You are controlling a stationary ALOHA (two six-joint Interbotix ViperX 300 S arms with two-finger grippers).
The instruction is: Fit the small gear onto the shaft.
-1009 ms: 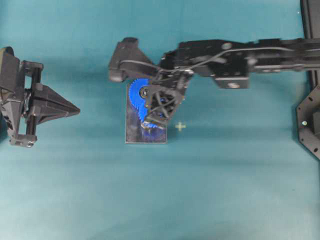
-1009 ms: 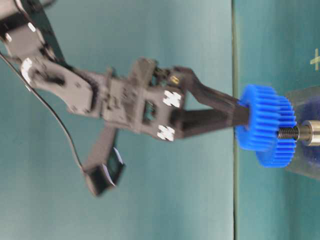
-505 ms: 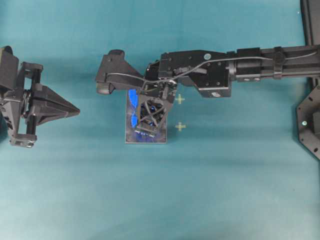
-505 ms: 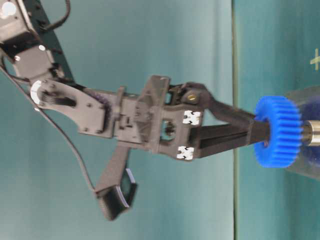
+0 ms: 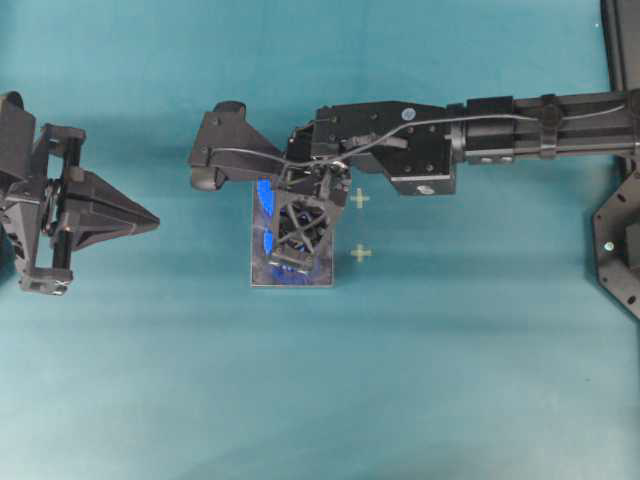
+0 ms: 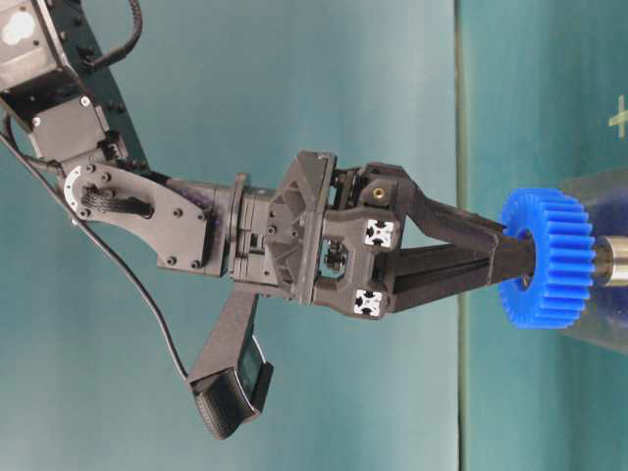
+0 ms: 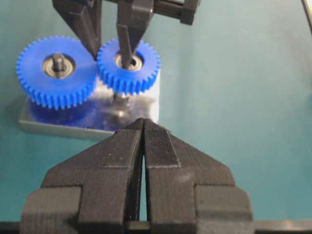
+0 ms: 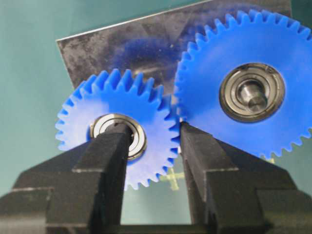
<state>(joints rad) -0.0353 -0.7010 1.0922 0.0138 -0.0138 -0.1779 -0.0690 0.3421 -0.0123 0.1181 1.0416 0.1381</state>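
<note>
Overhead, the right gripper [image 5: 297,240] hangs over the grey plate [image 5: 262,277] at centre frame, while the left gripper [image 5: 150,218], clenched empty, idles far left. At table level, the small gear [image 6: 547,258] sits gripped at the fingertips, bore in line with the shaft [image 6: 610,261] just right of it. From the left wrist view, it sits on the peg beside the larger gear [image 7: 56,70].

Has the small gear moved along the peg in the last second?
Yes. In the table-level view the small gear, held by the right gripper, has slid right toward the grey plate, covering the peg's threads.
</note>
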